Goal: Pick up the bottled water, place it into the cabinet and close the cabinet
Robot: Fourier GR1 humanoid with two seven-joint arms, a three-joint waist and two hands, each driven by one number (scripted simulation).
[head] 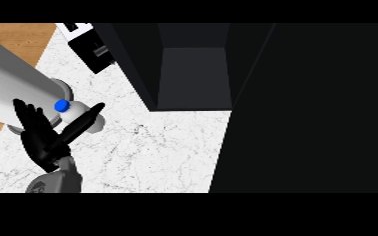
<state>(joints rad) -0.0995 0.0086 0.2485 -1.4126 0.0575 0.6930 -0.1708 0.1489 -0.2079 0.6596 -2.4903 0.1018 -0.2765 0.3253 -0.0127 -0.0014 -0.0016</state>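
Note:
The bottled water point(80, 116) is a white bottle with a blue cap point(61, 105), standing on the marble counter point(162, 150) at the left. My left hand point(46, 139) comes up from the lower left corner, right in front of the bottle. Its fingers point(29, 120) point straight up and its thumb point(83, 121) stretches across the bottle's body, partly hiding it. The hand is open, not curled round the bottle. The dark cabinet point(196, 75) stands open at the top centre. Its door point(303, 110) swings out along the right side. My right hand does not show.
A large grey cylinder point(26, 82) slants in from the upper left, ending just above the bottle's cap. A black and white object point(94, 52) sits at the back left beside the cabinet. A wooden surface point(26, 37) shows in the top left corner.

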